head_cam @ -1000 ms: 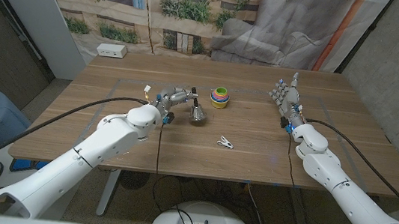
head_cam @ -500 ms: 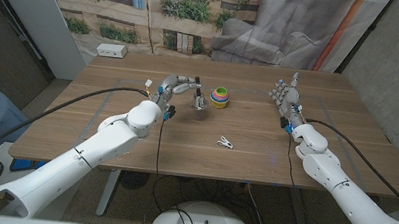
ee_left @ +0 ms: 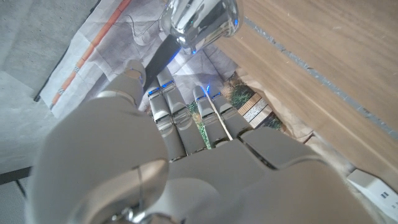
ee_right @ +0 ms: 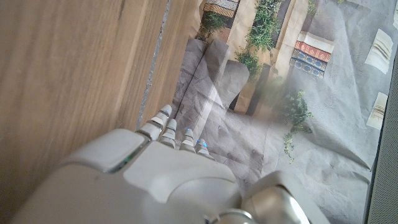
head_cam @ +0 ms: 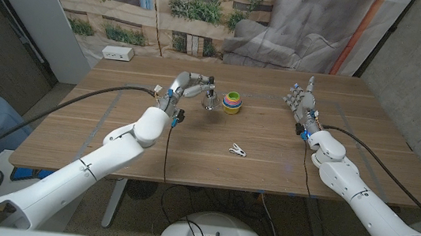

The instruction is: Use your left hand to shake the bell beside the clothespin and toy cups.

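Silver bell (head_cam: 210,102) hangs mouth-down, axis upright, from left hand (head_cam: 188,84).

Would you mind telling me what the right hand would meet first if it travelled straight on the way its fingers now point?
Probably nothing on the table: the right hand points toward the far edge of the wooden table, and that stretch looks bare. Beyond it hangs the grey draped sheet, though depth is hard to judge.
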